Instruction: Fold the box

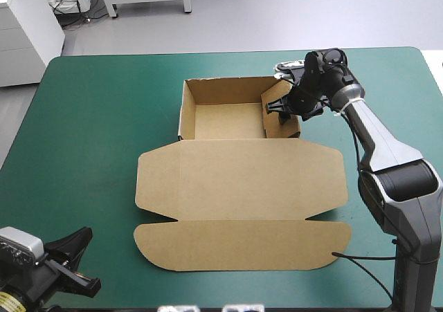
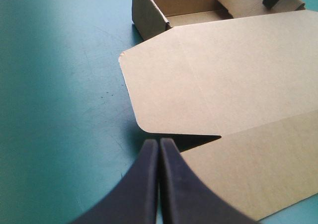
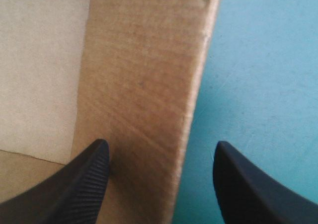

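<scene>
High view: the brown box (image 1: 239,187) is seen lying near the middle of the table (image 1: 90,118), on its teal-green cover (image 1: 387,77). The tray part is raised on the far side, while the lid is spread flat toward the near edge, with its rounded front flap nearest of all. An inner flap is seen tilted inward at the tray's far right corner.

The right gripper (image 1: 282,110) is lowered over the tray's right wall. In the right wrist view its jaws are held wide apart and the wall (image 3: 149,85) is straddled – one black finger (image 3: 79,184) inside the tray, the other (image 3: 248,189) outside over the cover. Whether the board is touched cannot be told.

The left gripper (image 2: 159,143) is held raised above the near left corner of the table, well apart from the tray. Its jaws are pressed together into one point with nothing between them – in the left wrist view they only appear beside the notch at the lid's near left edge.
</scene>
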### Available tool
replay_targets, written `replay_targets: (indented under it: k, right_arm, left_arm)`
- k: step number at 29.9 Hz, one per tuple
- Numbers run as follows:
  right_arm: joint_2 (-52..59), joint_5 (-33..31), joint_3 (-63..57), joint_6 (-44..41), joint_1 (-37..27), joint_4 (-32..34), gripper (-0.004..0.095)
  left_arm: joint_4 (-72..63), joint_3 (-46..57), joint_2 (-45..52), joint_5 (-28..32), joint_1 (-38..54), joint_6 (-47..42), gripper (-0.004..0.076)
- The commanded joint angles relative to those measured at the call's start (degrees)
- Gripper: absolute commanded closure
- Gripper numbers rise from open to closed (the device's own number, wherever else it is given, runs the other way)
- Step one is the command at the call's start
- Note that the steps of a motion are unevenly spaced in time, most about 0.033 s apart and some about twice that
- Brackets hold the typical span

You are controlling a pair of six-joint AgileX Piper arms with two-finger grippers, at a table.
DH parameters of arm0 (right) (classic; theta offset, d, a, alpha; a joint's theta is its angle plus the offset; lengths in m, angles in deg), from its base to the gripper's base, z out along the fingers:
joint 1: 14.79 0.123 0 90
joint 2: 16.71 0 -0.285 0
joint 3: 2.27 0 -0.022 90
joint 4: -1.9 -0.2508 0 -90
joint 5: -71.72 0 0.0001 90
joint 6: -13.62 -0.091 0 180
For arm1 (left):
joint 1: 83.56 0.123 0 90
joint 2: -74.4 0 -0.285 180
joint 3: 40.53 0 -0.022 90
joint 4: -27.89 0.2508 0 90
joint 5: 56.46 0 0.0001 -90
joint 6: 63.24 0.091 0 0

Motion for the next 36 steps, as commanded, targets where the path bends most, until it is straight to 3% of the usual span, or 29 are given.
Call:
replay_targets:
  k: [1, 9, 12, 15, 18, 27, 33, 36]
  right_arm:
    - [3.0, -0.8, 0.9, 0.3, -0.6, -2.3, 0.0341]
    - [2.9, -0.8, -2.2, 0.3, -0.6, -3.0, 0.035]
    - [2.9, -0.8, -2.6, 0.6, -0.6, -3.7, 0.0408]
    - [2.9, -0.8, -2.6, 1.1, -0.6, -4.5, 0.0587]
    - [2.9, -0.8, -2.6, 3.3, -0.6, -4.5, 0.0902]
    - [7.0, -0.8, 0.1, 6.0, -3.4, -3.4, 0.0927]
    - [12.1, -0.8, 9.6, 8.6, -13.2, 0.8, 0.0927]
    - [13.3, -0.8, 12.7, 8.7, -21.2, 1.6, 0.0927]
  left_arm:
    - [-1.3, 1.9, 2.9, 6.1, 0.0, -1.0, 0.0734]
    - [-0.6, 4.3, 4.3, 5.7, 0.0, -1.0, 0.0734]
    - [-0.6, 4.3, 4.3, 5.5, 0.0, -1.0, 0.0734]
    - [-0.6, 4.3, 4.3, 5.1, 0.0, -1.0, 0.0734]
    - [-0.6, 4.3, 4.3, 4.5, 0.0, -1.0, 0.0734]
    - [-0.6, 4.3, 4.3, 2.1, 0.0, -1.0, 0.0734]
    - [-0.6, 4.3, 4.3, 2.1, 0.0, -1.0, 0.0734]
    - [-0.6, 4.3, 4.3, 2.1, 0.0, -0.9, 0.0734]
